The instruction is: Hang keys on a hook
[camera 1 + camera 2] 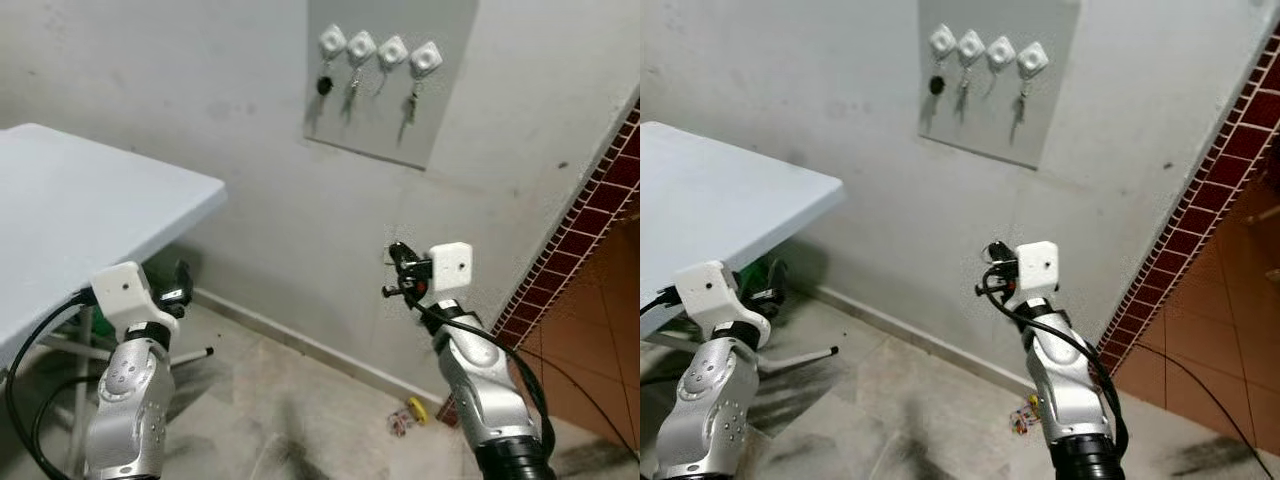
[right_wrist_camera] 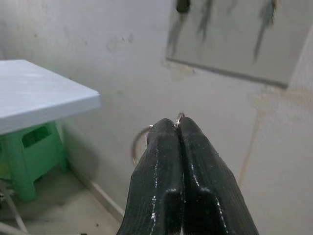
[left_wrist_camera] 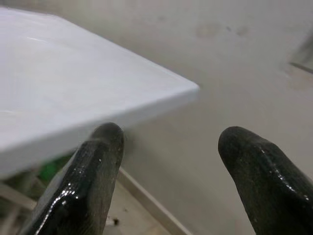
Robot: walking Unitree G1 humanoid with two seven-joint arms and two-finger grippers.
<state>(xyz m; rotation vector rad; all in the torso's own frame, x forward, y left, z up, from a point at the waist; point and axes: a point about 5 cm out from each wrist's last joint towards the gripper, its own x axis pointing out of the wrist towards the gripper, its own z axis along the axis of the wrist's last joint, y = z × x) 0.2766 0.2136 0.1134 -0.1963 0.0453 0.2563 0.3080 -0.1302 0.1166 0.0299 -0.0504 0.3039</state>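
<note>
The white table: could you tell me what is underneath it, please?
Under the white table stands a green stool, beside metal legs. The tabletop covers whatever lies further back.

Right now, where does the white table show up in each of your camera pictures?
Left eye view: white table on the left, above the left gripper.
Right eye view: table again on the left.
Left wrist view: table corner beyond the open fingers.
Right wrist view: table over a green stool, beside the right gripper.
Shared landmark: grey wall behind it.

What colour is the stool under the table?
Green; the stool shows best in the right wrist view, under the white table.
</note>
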